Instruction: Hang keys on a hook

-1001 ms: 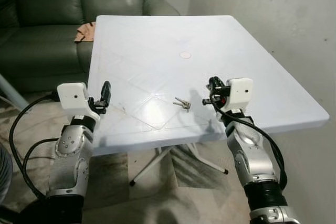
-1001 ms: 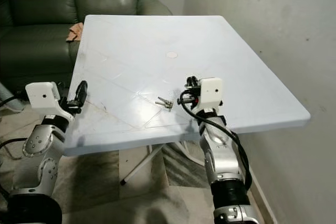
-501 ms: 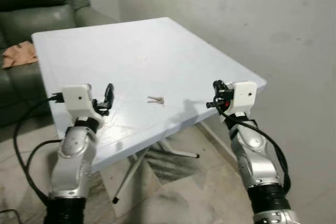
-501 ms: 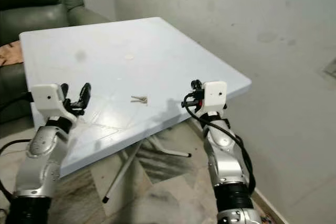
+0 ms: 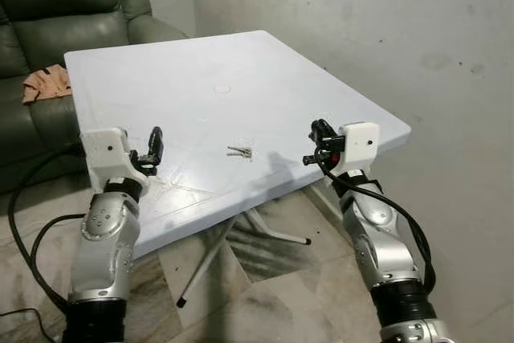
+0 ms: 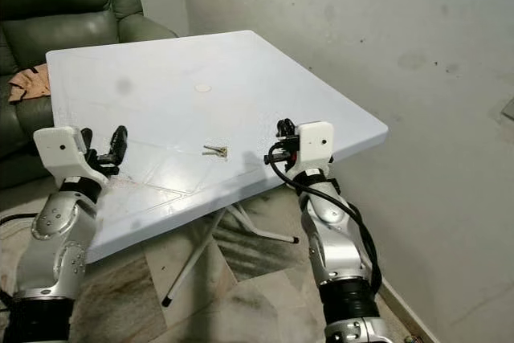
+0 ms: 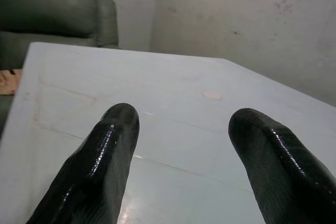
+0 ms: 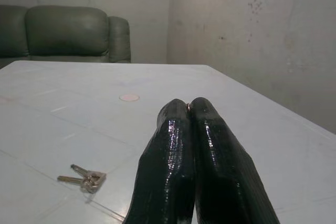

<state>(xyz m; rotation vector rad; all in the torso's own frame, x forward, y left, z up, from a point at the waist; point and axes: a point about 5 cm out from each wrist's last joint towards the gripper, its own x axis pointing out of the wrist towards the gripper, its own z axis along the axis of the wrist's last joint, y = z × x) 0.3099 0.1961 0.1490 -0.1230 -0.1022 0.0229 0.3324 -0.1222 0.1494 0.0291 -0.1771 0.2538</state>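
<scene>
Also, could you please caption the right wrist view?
Shut right gripper above white plastic table, small silver keys lying nearby.

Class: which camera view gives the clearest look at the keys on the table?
The right wrist view: the keys lie close, with separate blades and ring discernible. In both eye views they are a small silver speck mid-table.

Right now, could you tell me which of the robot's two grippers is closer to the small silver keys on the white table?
The right gripper, fingers shut, hovers nearer the small silver keys on the white plastic table; the open left gripper sits farther off.
</scene>
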